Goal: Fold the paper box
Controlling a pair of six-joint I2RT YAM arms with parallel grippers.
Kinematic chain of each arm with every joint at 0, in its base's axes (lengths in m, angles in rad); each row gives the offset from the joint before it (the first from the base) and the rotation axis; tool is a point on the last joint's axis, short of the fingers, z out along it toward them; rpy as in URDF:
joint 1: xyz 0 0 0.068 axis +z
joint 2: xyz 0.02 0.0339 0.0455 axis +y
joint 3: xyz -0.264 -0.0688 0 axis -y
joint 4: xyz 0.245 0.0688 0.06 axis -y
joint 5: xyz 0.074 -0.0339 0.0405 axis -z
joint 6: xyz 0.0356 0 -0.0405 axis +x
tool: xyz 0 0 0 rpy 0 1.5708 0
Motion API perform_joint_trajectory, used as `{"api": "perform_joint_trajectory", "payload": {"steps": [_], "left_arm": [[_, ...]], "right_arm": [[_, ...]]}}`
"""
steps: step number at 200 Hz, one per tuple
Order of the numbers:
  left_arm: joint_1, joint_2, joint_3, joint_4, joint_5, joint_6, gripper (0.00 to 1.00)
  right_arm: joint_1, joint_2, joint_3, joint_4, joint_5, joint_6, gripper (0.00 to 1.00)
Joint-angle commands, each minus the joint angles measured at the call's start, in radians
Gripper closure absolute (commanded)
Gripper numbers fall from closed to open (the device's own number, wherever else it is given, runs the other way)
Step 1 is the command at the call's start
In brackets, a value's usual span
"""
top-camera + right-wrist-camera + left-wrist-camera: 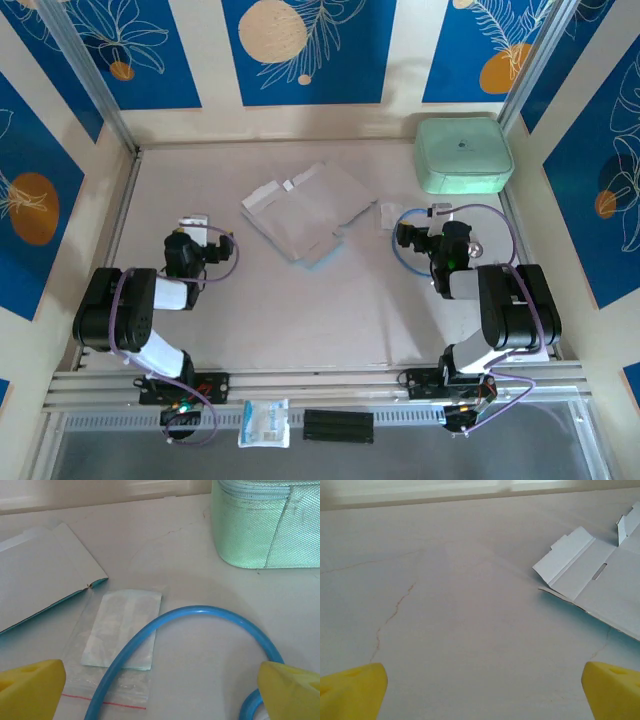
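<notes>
The paper box (305,215) lies as a flat creased sheet at the middle back of the table, whitish-grey side up, with a light blue edge showing. In the left wrist view the paper box (600,585) sits at the upper right, flaps spread. My left gripper (212,236) stands open to the left of the sheet, apart from it; its yellow fingertips (350,690) have bare table between them. Right of the sheet, my right gripper (415,226) is open too. The right wrist view has the box's corner (45,575) at the left and my yellow fingertips (292,690) wide apart.
A mint-green case (463,155) stands at the back right. A small clear packet (122,630) lies beside the sheet's right corner, crossed by a blue tube (200,615). Another packet (264,422) and a black bar (338,425) rest on the front rail. Walls surround the table.
</notes>
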Motion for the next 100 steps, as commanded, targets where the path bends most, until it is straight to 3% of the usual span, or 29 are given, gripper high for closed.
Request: {"api": "perform_joint_trajectory", "payload": {"steps": [1,100], "left_arm": [[0.005,0.0,0.017,0.026,0.02,0.007,0.01],[0.005,-0.007,0.001,0.045,-0.017,-0.001,0.01]], "right_arm": [[0.0,-0.001,0.017,0.002,-0.013,-0.006,0.01],[0.008,-0.022,0.014,-0.004,-0.037,-0.025,0.01]]}}
